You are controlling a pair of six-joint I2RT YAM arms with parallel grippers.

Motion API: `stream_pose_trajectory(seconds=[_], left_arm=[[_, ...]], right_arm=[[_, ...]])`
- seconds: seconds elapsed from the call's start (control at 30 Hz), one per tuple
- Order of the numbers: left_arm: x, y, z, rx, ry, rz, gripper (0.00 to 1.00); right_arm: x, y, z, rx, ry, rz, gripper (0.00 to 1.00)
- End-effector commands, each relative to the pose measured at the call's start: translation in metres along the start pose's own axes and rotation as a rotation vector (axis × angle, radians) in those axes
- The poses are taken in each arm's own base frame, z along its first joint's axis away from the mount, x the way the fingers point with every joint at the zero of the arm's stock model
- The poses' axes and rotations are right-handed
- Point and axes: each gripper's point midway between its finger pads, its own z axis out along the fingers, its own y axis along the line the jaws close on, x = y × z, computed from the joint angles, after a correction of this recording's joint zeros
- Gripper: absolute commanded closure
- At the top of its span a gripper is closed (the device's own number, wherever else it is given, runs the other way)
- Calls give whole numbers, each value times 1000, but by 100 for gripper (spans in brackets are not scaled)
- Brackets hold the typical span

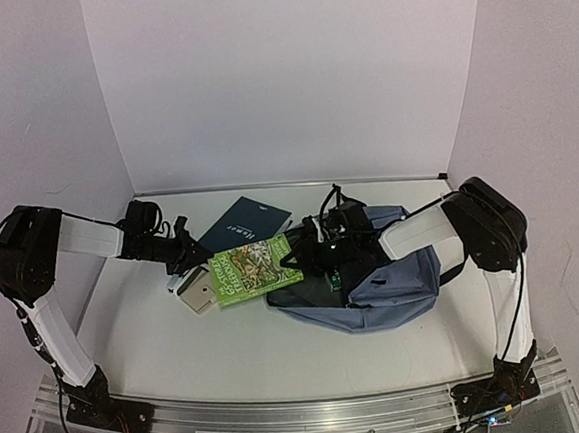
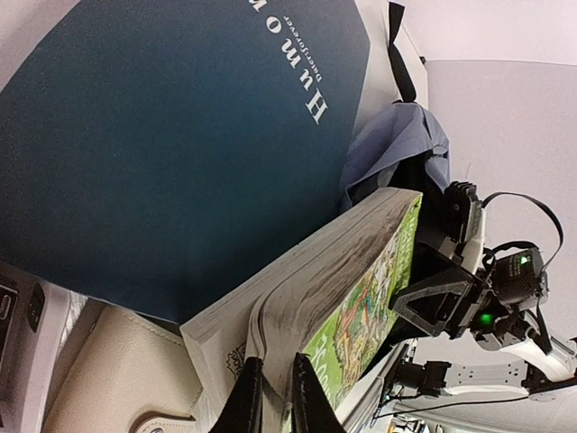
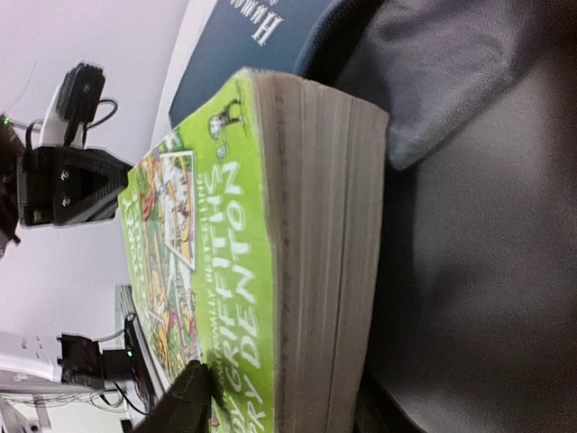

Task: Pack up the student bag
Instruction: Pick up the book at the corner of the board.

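Left hand (image 2: 278, 383) is clamped on the 9 o'clock corner of the green paperback (image 1: 253, 267). Whether the right hand (image 1: 321, 240) grips yet, I cannot tell. Slide it level (pages sag) toward the student bag (image 1: 400, 286) at 3 o'clock.

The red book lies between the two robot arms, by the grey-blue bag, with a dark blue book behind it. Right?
Not quite. The book is green, not red, as the top view shows. The grey-blue bag and dark blue book are right.
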Motion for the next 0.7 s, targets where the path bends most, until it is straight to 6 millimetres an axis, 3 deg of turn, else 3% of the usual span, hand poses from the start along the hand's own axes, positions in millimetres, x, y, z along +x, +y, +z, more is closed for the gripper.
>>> stream_pose_trajectory(seconds=[0.0, 0.07, 0.13, 0.27, 0.4, 0.5, 0.67], left_arm=[[-9, -13, -8, 1, -47, 58, 97], [-12, -18, -16, -15, -83, 70, 87], [-16, -27, -29, -39, -130, 83, 70], [-23, -53, -61, -56, -230, 126, 31], [-22, -96, -91, 21, -288, 199, 8], [-12, -132, -105, 129, -267, 257, 1], [17, -195, -110, 305, -187, 385, 0]], right_arm=[[-20, 53, -13, -154, -63, -22, 83], [-29, 72, -27, -180, -101, -34, 91], [-34, 88, -42, -195, -133, -43, 99], [-48, 132, -82, -252, -215, -79, 100], [-62, 173, -123, -305, -314, -119, 100], [-70, 201, -153, -347, -376, -149, 100], [-75, 240, -186, -418, -424, -212, 100]])
